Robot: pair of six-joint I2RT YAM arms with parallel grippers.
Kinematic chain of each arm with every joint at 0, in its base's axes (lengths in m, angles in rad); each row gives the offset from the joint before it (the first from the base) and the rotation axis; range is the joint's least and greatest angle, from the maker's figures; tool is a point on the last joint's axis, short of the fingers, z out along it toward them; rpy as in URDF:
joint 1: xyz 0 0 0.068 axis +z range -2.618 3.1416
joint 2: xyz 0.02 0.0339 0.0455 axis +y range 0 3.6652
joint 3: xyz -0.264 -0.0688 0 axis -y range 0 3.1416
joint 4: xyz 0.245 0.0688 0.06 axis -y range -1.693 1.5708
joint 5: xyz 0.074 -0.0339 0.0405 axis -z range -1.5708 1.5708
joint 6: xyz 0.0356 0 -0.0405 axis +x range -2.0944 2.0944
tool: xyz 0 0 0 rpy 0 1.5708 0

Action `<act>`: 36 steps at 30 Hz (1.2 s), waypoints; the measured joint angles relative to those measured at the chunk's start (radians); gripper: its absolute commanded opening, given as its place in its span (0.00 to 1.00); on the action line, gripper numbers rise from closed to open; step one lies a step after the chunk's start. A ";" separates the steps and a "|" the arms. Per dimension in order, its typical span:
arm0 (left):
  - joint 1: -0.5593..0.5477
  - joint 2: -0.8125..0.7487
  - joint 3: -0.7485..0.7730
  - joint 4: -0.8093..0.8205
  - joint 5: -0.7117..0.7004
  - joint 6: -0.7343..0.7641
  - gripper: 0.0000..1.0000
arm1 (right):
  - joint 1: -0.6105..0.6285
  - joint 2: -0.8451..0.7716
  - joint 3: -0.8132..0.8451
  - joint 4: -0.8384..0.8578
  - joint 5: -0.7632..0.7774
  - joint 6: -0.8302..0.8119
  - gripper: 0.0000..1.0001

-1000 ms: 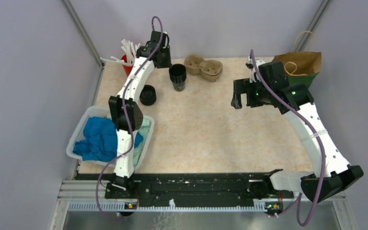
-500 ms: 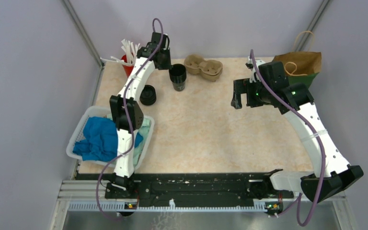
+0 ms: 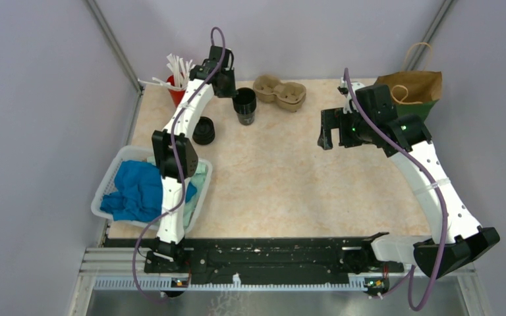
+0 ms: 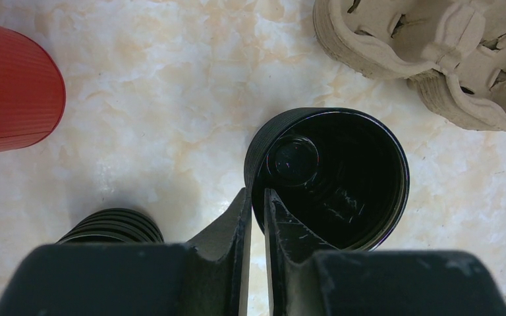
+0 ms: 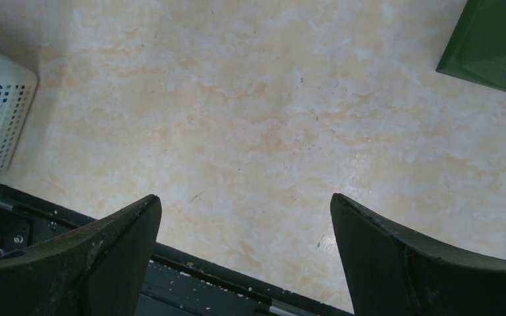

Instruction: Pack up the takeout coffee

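One beige marbled table (image 3: pixel 283 178), two arms on it. Then one of everything else: one brown paper bag (image 3: pixel 416 85) with handles at the far right corner, with something dark green (image 5: pixel 494 46) at its foot, can't tell what. One white mesh basket (image 3: pixel 109 187) at the near left edge, holding a bunched-up blue cloth (image 3: pixel 135 191) plus a paler teal one (image 3: pixel 199 176) under it. One brown pulp cup tray (image 3: pixel 280 92) at the far edge, two wells showing from above. One red ribbed cup (image 3: pixel 173 91) in the far left corner, stuffed with a bunch of white sticks (image 3: pixel 179 68), too many to count.

The black coffee cup (image 4: pixel 329 178) stands upright at the far side, between the red cup and the pulp tray, just beside the tray. Its top is open, so the wrist view goes right down to the bottom. One stack of round black lids (image 3: pixel 203 130) lies apart from it on the table, nearer the basket.

The left gripper (image 4: pixel 257 197) is pinched onto the cup's wall, one finger inside the rim and one outside. The right gripper (image 5: pixel 244 201) hangs over bare table mid-right, jaws spread wide, holding nothing.
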 measured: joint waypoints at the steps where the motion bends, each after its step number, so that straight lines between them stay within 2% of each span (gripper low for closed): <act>1: 0.000 0.000 0.000 0.000 0.000 0.000 0.16 | 0.000 0.000 0.000 0.000 0.000 0.000 0.99; 12: 0.000 0.000 0.000 0.000 -0.001 0.000 0.00 | 0.000 0.000 0.000 0.000 -0.002 0.000 0.99; 25: 0.001 0.000 0.004 0.001 0.001 -0.043 0.00 | 0.000 0.000 0.000 0.000 -0.003 0.000 0.99; 36: 0.027 -0.006 0.004 0.006 0.059 -0.120 0.00 | 0.000 0.000 0.000 0.001 -0.007 0.000 0.99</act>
